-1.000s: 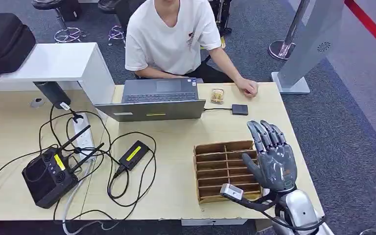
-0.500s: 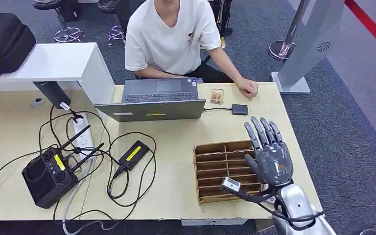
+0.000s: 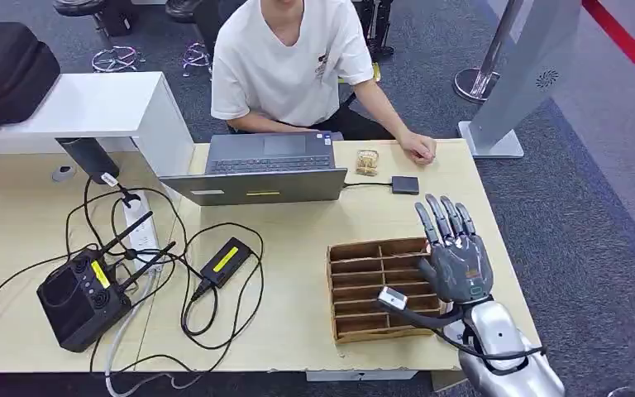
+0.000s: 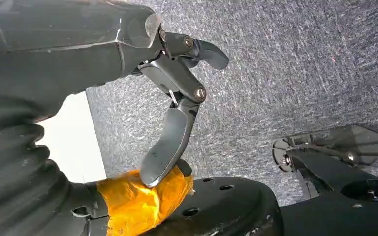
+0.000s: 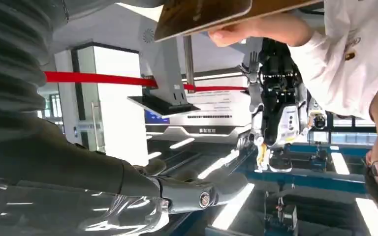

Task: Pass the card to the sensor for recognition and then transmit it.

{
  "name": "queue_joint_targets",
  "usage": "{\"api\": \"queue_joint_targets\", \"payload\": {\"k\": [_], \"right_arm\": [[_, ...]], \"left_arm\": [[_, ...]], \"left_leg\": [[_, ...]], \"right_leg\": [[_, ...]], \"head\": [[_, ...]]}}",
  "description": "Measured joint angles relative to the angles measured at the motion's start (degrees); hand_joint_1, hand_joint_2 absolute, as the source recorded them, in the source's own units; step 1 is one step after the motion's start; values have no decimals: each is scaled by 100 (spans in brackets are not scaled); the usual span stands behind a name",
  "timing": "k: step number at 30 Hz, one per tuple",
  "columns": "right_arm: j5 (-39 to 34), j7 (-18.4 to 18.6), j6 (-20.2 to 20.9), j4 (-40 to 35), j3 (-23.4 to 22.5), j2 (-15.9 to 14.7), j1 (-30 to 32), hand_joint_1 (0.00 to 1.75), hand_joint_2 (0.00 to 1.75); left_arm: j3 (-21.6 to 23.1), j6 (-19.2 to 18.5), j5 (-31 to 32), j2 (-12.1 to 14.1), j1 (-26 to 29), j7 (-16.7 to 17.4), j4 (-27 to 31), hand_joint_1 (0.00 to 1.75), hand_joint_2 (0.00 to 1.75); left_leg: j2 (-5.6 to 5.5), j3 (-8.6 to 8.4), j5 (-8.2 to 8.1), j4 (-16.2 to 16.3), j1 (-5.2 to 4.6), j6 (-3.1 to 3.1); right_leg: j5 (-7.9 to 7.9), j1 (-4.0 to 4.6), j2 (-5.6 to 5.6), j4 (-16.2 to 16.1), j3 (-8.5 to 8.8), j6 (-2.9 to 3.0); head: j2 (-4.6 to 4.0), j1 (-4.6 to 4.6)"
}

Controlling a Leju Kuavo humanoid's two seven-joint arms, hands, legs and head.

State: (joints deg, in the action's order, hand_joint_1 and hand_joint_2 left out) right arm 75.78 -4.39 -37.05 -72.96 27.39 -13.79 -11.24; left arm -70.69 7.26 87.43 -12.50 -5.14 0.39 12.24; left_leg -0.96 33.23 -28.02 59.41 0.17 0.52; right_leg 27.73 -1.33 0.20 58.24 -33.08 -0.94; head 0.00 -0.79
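Card: you cannot pick one out yet. The slots of the wooden rack (image 3: 364,281) read dark in the head view, too small to tell what sits in them. A small yellowish item (image 3: 368,162) lies by the person's hand (image 3: 420,149) at the far edge of the table (image 3: 298,331); whether that is a card cannot be told.

Change over the last second: the right hand (image 3: 456,260) has come down a little, and its thumb still overlaps the rack's right end as before. Fingers are released, straight and spread, pointing away from the robot, with nothing between them. Whether the hand touches the rack or hovers above it cannot be told.

Left hand (image 4: 177,98): hanging over the carpet, fingers loose, holding nothing.

The small black pad (image 3: 405,184), cabled to the laptop (image 3: 269,169), is probably the sensor. It lies beyond the rack, just past the right hand's fingertips.

Meaning for the task: judged as the approach to the pick, early on. No grasp made, so the scan and the hand-over are both outstanding. Watch that the open fingers come down into a slot rather than onto the dividers.
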Motion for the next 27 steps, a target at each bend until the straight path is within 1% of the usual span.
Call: {"api": "queue_joint_targets", "payload": {"k": [16,27], "right_arm": [[-87,-28,-13,177,-15,103,-7,0,175],[-68,-81,13,188,96,310,-48,0,175]], "left_arm": [[9,2,20,0,0,17,0,0,175],[48,2,50,0,1,24,0,0,175]], "left_leg": [[1,-1,0,0,0,0],[0,-2,1,0,0,0]], "right_leg": [[0,0,1,0,1,0],[-1,0,0,1,3,1]], "head": [[0,0],[0,0]]}}
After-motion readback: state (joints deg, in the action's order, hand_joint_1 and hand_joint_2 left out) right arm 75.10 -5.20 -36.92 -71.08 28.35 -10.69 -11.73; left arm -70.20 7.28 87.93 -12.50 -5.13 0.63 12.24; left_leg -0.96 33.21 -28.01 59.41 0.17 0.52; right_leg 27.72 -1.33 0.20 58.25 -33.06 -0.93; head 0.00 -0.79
